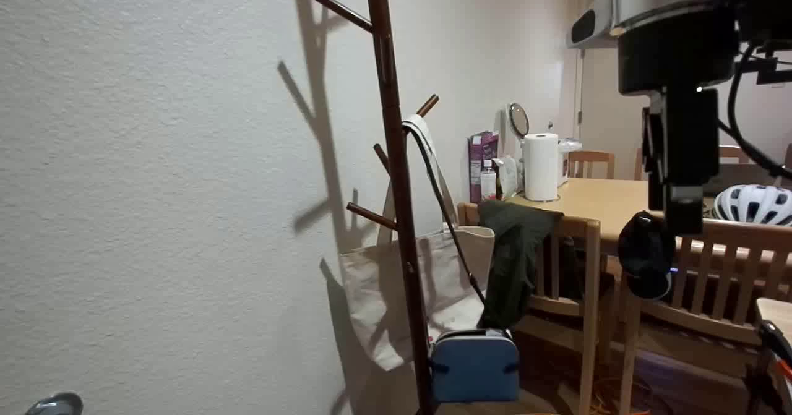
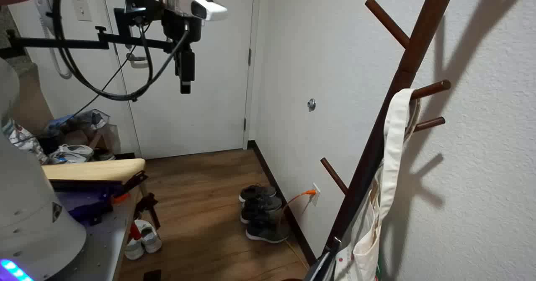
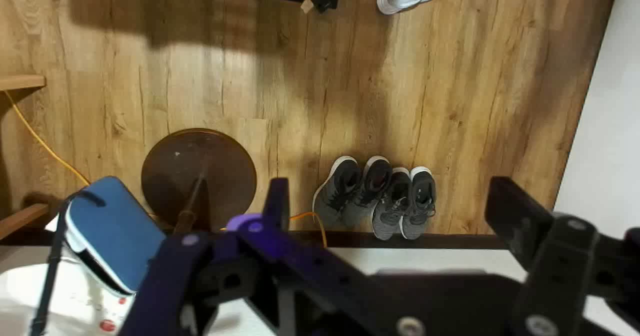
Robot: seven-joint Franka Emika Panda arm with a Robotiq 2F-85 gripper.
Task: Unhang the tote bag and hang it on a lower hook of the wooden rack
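The cream tote bag (image 1: 377, 279) hangs on the dark wooden rack (image 1: 396, 155). Its pale strap (image 2: 393, 147) loops over a hook (image 2: 433, 89); in an exterior view that hook (image 1: 428, 104) points right. A lower hook (image 1: 371, 215) and another hook (image 2: 335, 176) show no strap on them. The wrist view shows part of the tote (image 3: 55, 301) at the lower left and the rack's round base (image 3: 200, 176). My gripper (image 3: 390, 196) is open and empty, its fingers wide apart. In both exterior views the gripper (image 1: 679, 214) (image 2: 185, 89) is in the air, well away from the rack.
A blue case (image 1: 474, 368) on a dark strap hangs beside the tote. A chair with a dark green jacket (image 1: 516, 254) stands close to the rack. The wall (image 1: 154, 186) is right behind the rack. Shoes (image 3: 375, 196) and an orange cord (image 2: 297, 197) lie on the floor.
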